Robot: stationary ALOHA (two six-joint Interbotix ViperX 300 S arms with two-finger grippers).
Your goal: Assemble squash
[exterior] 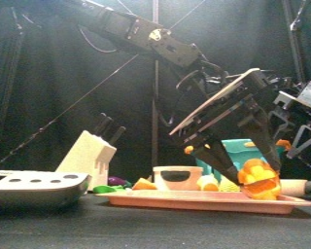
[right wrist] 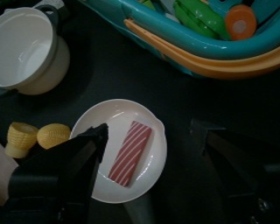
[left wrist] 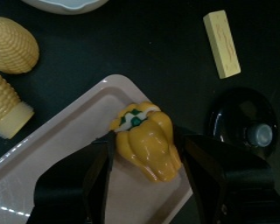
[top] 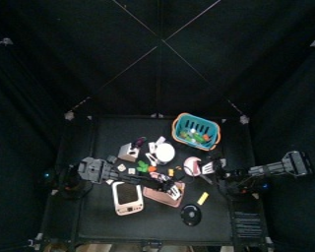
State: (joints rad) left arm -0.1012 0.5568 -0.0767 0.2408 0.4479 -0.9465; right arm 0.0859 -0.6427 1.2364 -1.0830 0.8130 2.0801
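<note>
A yellow-orange squash piece (left wrist: 149, 140) with a green stem end lies at the edge of the pink tray (left wrist: 60, 149). My left gripper (left wrist: 150, 149) has reached across the middle and is shut on it; the front view shows the piece (exterior: 259, 180) between the jaws, just at the tray's rim (exterior: 210, 201). Two pale yellow ribbed pieces (left wrist: 14, 44) lie on the table beside the tray. My right gripper (right wrist: 154, 166) is open and empty above a white plate (right wrist: 108, 122) holding a red striped slice (right wrist: 133, 153).
A teal basket (right wrist: 213, 39) of toy food and a white pot (right wrist: 25, 48) stand at the back. A yellow stick (left wrist: 222, 44) and a black disc (left wrist: 248, 122) lie near the tray. A knife block (exterior: 86, 156) stands at back left, and a grey device (exterior: 35, 185) at front left.
</note>
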